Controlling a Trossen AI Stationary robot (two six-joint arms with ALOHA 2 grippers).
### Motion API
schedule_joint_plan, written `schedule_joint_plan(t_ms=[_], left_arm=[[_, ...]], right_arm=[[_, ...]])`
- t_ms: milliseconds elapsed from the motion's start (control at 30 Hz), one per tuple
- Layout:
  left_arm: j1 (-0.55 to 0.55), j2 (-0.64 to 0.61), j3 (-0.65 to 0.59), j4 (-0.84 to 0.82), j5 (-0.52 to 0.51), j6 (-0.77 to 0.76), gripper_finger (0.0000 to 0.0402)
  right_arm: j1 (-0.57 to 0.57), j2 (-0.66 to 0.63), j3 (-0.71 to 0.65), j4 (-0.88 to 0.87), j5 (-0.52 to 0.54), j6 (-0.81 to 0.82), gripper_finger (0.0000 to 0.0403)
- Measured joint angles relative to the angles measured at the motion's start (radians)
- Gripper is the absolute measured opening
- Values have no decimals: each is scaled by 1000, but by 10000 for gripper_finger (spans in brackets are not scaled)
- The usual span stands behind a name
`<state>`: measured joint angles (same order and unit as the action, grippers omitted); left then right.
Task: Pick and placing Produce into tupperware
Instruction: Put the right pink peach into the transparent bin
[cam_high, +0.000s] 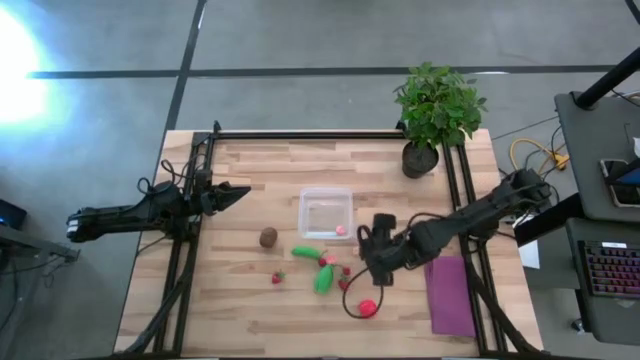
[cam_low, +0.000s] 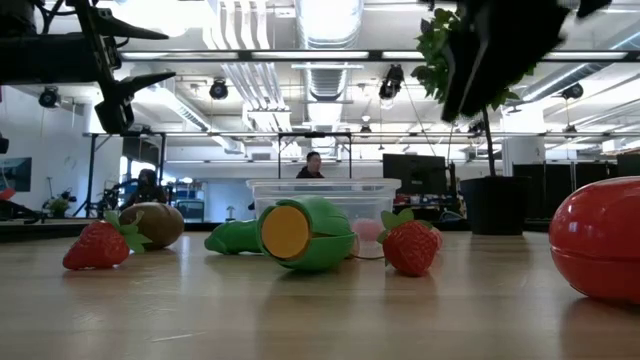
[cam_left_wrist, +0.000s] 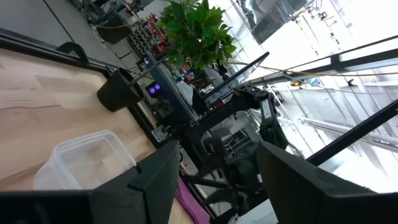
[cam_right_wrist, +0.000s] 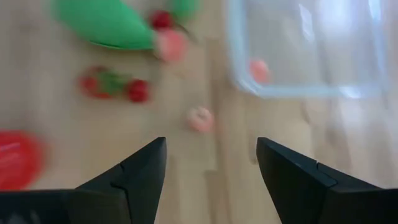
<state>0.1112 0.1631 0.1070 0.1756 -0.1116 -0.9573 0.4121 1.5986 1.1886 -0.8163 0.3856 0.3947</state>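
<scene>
The clear tupperware (cam_high: 327, 212) stands at mid-table with one pink berry (cam_high: 341, 229) inside. On the wood lie the brown kiwi (cam_high: 268, 237), two green pieces (cam_high: 308, 253) (cam_high: 323, 279), small red berries (cam_high: 277, 278) (cam_high: 345, 270) and the red ball (cam_high: 368, 307). My right gripper (cam_high: 367, 252) hovers open above the table, right of the berries and near the tupperware's near right corner. In its wrist view (cam_right_wrist: 211, 168) a pink berry (cam_right_wrist: 200, 118) lies on the wood ahead of the fingers. My left gripper (cam_high: 238, 193) waits open, raised left of the tupperware (cam_left_wrist: 87, 158).
A potted leafy plant (cam_high: 435, 110) stands at the far right corner. A flat purple cloth (cam_high: 449, 295) lies near the right edge, under my right arm. Black rails (cam_high: 190, 250) run along both sides of the table. Bare wood lies along the near left part.
</scene>
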Motion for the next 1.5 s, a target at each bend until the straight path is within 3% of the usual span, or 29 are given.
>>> schedule_joint_plan(t_ms=[167,267,400,633,867,1133,1500], left_arm=[[0,0,0,0,0,0,201],[0,0,0,-1,0,0,201],[0,-1,0,0,0,0,201],[0,0,0,0,0,0,201],[0,-1,0,0,0,0,201],[0,-1,0,0,0,0,201],[0,1,0,1,0,0,201]], right_arm=[[3,16,-56,-25,37,315,239],[23,12,-86,90,36,274,234],[24,32,-120,188,-47,188,229],[28,73,-188,237,-71,2,228],[-7,75,-241,316,-25,-12,228],[-67,82,-279,462,-44,-74,228],[-127,140,-274,516,-109,-99,228]])
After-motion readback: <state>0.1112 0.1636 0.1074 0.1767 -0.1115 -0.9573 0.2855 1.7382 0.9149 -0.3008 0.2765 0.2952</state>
